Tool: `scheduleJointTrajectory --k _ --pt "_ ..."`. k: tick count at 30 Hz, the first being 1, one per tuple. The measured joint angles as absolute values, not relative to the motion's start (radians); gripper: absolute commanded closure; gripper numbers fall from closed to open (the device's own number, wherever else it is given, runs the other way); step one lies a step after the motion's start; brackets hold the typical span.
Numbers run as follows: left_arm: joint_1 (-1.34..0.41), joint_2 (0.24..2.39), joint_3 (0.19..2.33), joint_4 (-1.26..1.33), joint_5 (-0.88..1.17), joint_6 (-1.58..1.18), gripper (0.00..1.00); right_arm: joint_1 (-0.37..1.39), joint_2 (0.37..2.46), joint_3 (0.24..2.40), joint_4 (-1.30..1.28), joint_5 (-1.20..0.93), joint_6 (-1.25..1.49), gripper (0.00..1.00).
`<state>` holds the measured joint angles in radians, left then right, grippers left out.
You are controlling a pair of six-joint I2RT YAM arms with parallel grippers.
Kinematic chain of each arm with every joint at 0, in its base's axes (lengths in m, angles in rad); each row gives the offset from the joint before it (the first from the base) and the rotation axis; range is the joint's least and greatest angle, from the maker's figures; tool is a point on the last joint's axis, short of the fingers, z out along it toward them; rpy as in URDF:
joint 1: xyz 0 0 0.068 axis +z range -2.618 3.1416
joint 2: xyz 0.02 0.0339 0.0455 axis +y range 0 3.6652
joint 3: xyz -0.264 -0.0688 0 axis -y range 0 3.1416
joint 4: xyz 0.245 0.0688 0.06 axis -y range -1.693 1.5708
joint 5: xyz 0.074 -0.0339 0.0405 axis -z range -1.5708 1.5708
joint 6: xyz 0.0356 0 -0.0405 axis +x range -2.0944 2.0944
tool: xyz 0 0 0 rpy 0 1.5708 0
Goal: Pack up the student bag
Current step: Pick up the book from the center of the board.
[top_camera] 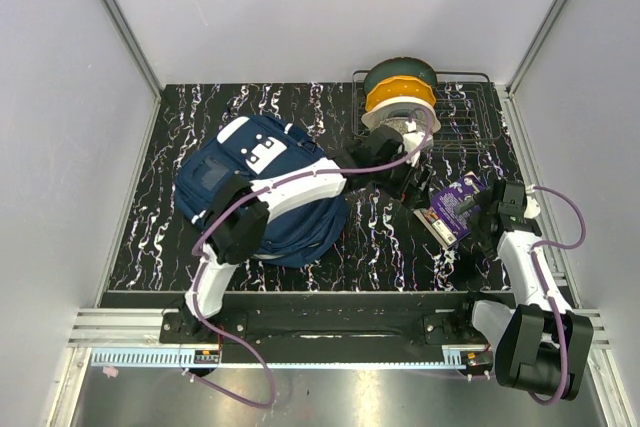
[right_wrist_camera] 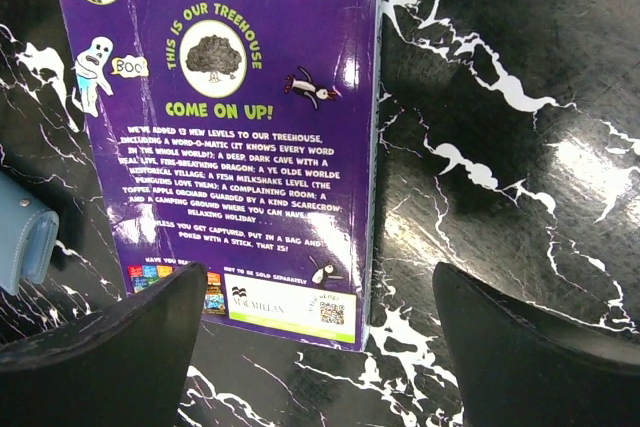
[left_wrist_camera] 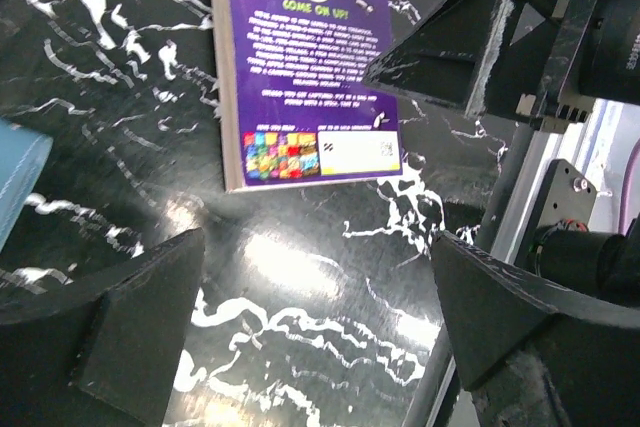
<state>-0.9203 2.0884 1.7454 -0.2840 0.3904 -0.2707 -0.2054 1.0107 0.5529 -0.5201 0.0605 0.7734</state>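
The left arm (top_camera: 300,190) rises from its base at 7 o'clock, bends at the elbow and stretches its white forearm toward 3 o'clock, with its jaws spread wide and facing down. The right arm (top_camera: 520,257) climbs from 5 o'clock toward 11 o'clock, its jaws likewise wide apart and near the left arm's.

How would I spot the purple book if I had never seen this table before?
Find the black table with white streaks and look to its right side, just in front of the wire rack at the back. A book lies there. It is purple, with cartoon drawings and green words saying COME ON UP!
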Motion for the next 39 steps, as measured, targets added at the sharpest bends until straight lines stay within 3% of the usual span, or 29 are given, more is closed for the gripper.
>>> scheduleJointTrajectory --k 14,28,31,39 --pt "-0.95 2.336 1.829 -0.086 0.395 -0.357 0.01 -0.215 1.011 0.536 -0.48 0.06 0.774 0.0" --pt "-0.948 2.377 1.831 -0.055 0.397 -0.39 0.02 -0.239 1.143 0.505 -0.364 -0.005 0.785 0.0" --pt "-0.947 2.389 1.829 -0.052 0.413 -0.401 0.07 -0.239 1.164 0.506 -0.309 -0.03 0.786 0.04" --pt "-0.937 2.401 1.823 -0.05 0.476 -0.424 0.34 -0.247 1.14 0.46 -0.24 -0.078 0.803 0.24"
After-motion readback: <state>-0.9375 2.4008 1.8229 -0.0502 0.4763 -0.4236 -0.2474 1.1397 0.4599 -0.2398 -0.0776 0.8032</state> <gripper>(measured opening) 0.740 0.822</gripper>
